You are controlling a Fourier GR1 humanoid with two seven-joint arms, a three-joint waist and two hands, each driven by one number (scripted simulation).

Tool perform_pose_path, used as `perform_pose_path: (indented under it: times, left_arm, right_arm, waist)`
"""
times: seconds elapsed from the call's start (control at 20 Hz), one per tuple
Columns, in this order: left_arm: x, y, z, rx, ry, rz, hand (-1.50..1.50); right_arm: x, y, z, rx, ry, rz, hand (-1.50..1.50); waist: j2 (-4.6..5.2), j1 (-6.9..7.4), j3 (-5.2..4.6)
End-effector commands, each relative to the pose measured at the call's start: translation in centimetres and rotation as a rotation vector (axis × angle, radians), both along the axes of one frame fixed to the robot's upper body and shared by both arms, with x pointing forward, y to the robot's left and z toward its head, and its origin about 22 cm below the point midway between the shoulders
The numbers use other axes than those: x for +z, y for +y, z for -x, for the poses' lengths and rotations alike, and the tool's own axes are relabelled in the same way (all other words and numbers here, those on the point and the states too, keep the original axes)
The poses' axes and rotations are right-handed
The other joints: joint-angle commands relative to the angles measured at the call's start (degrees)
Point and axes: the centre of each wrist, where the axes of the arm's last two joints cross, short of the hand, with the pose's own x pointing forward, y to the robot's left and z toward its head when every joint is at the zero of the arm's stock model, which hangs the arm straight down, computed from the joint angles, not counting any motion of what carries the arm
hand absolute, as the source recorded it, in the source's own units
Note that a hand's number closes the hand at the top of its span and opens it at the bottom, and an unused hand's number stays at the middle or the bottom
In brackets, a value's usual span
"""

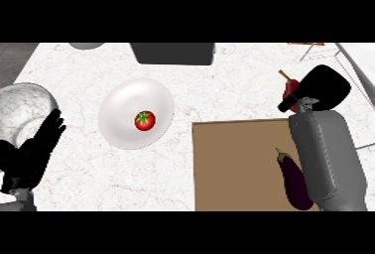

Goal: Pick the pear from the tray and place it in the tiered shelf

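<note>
Right hand [324,88] curls round the red pear [290,88] at two o'clock; eggplant [294,181] on tray [234,168], tomato [144,120] on plate [124,104]; left hand [36,149] spread

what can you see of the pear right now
The pear is dark red with a thin brownish stem pointing up-left. Only its left part shows; the rest is hidden behind the right hand, whose fingers curl round it. It sits beyond the brown tray's far edge, over the counter; I cannot tell how high it is.
</note>
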Motion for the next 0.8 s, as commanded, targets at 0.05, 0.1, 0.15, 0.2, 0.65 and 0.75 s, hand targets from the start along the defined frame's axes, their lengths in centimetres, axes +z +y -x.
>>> perform_pose_path:
  times: [0.05,0.1,0.15,0.2,0.65,0.75]
  left_arm:
    - [0.2,-0.5,-0.4,-0.016,-0.005,-0.006,0.0]
    - [-0.9,-1.7,0.1,0.005,0.017,0.0,0.0]
    - [-0.4,-0.9,0.5,-0.018,0.016,0.006,0.0]
    - [-0.4,-1.3,-0.4,-0.009,0.021,0.002,0.0]
    - [0.8,-0.5,-0.6,0.014,0.029,-0.001,0.0]
    - [1.4,1.2,0.1,0.01,0.018,-0.01,0.0]
  right_arm:
    - [4.3,-0.7,-3.3,-0.198,-0.2,-0.056,1.5]
    - [5.9,0.5,-3.5,-0.203,-0.236,-0.089,1.5]
    - [6.4,0.3,-3.7,-0.205,-0.246,-0.085,1.5]
    - [7.2,1.2,-3.7,-0.21,-0.318,-0.112,1.5]
    - [14.3,2.4,-3.1,-0.247,-0.62,-0.135,1.5]
    - [15.0,4.1,-3.3,-0.246,-0.622,-0.087,1.5]
  waist:
    - [-0.21,0.74,-0.12]
    - [-0.41,0.53,-0.14]
    - [-0.65,0.2,-0.15]
    - [-0.55,-0.1,-0.16]
    - [-0.95,-0.97,-0.17]
    - [-0.97,-0.7,-0.19]
